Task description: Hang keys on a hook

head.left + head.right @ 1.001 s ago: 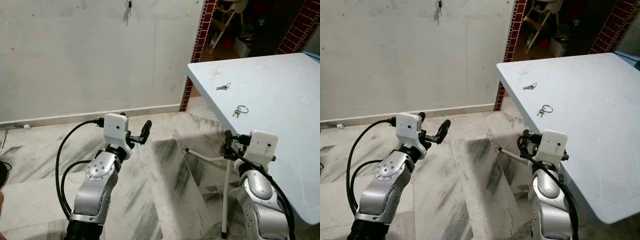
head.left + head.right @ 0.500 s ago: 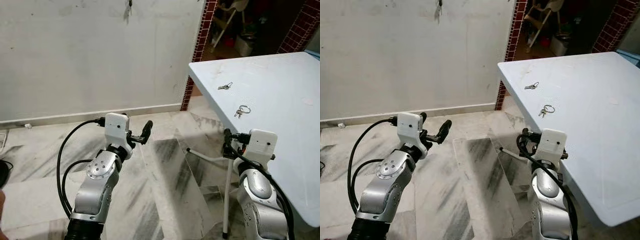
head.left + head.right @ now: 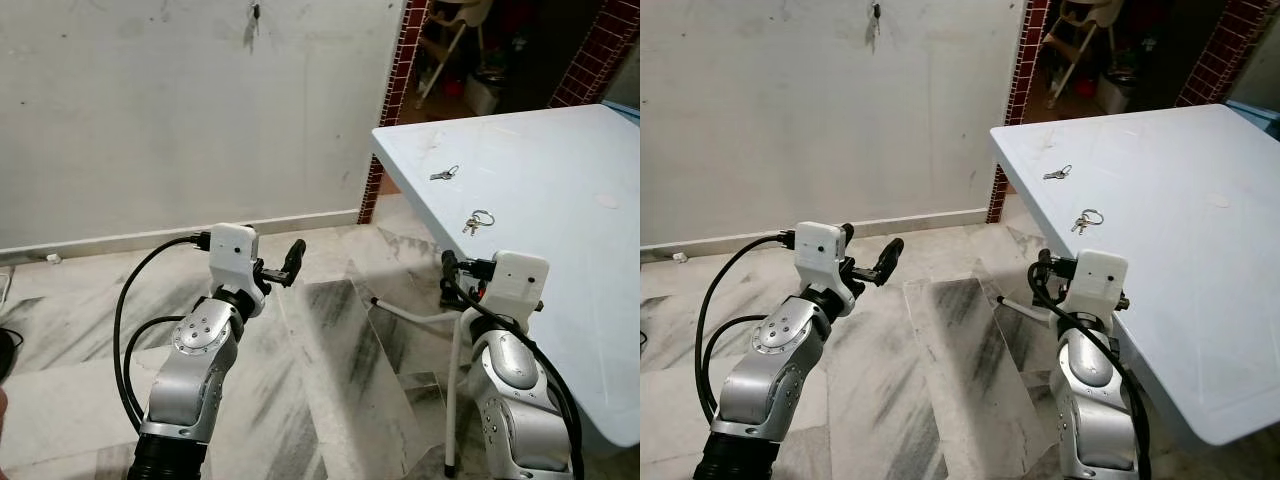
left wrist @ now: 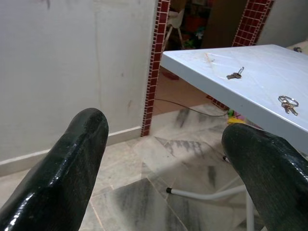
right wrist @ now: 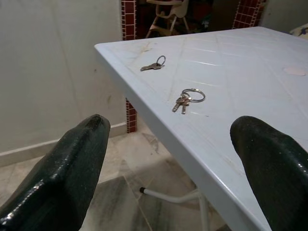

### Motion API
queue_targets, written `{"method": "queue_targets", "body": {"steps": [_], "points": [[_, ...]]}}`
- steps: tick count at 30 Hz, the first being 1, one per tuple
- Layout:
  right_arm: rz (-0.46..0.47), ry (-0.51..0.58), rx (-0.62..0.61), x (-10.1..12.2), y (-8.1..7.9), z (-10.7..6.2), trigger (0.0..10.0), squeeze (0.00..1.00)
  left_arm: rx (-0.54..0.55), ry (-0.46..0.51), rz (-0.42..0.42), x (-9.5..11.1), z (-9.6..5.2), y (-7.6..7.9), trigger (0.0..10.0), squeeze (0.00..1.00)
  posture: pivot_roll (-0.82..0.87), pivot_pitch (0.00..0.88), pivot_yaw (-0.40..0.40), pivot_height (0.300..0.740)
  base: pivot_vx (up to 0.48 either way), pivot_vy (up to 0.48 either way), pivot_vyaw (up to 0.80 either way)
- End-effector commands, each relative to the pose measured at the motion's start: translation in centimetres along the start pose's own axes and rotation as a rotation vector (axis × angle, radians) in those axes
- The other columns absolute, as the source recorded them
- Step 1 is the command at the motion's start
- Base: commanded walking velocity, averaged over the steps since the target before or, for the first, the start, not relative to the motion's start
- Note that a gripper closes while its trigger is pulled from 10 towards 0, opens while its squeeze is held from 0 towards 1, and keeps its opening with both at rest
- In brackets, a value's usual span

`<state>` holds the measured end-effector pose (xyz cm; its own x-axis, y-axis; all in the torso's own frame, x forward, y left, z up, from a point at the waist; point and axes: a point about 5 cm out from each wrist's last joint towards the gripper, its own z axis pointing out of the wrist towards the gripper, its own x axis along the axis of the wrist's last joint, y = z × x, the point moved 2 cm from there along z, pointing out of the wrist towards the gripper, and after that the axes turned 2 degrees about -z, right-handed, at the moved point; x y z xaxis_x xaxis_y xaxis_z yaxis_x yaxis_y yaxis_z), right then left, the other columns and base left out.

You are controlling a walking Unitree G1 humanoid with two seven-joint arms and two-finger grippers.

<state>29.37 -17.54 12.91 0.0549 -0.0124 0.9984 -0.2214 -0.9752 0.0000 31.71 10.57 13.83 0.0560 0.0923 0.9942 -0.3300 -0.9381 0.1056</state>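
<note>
Right hand (image 5: 168, 144): fingers spread wide, nothing between them; it sits just short of the counter's near edge, a little above the height of the top.
Left hand (image 4: 163, 159): also wide open and empty, held out over the floor, well apart from the counter.
Ringed keys (image 5: 186, 99): flat on the white counter (image 5: 250, 86), ahead of the right hand and a little beyond the edge; the nearer target by my reading.
Single key (image 5: 154, 64): further ahead of that hand, near the counter's far corner.
Hook (image 3: 256, 12): a small dark mark high on the wall, ahead of and above the left hand; too small to confirm.
Risk, approach: the counter's edge lies between hand and keys, so a low reach would likely strike it.
Risk, grasp: thin, flat keys may skid away or slip out from thick fingertips.
</note>
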Motion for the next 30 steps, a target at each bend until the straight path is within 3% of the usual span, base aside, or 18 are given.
{"method": "queue_targets", "body": {"steps": [1, 28, 30], "points": [[-0.004, -0.019, -0.003, -0.31, 0.12, 0.2, 10.0, 0.0, -0.017, -0.016, 0.004, -0.09, 0.23, 0.19, 10.0, 0.0, 0.04, 0.027, -0.043, 0.74, 0.0, 0.0, -0.8], [0.002, -0.018, -0.003, -0.34, 0.09, 0.19, 10.0, 0.0, -0.016, -0.034, 0.011, -0.26, 0.41, 0.12, 10.0, 0.0, 0.04, 0.024, -0.041, 0.74, 0.0, 0.0, -0.8], [-0.004, -0.001, 0.006, -0.13, 0.0, 0.18, 10.0, 0.0, -0.016, -0.035, 0.012, -0.28, 0.43, 0.09, 10.0, 0.0, 0.04, 0.024, -0.041, 0.74, 0.0, 0.0, 0.0]]}}
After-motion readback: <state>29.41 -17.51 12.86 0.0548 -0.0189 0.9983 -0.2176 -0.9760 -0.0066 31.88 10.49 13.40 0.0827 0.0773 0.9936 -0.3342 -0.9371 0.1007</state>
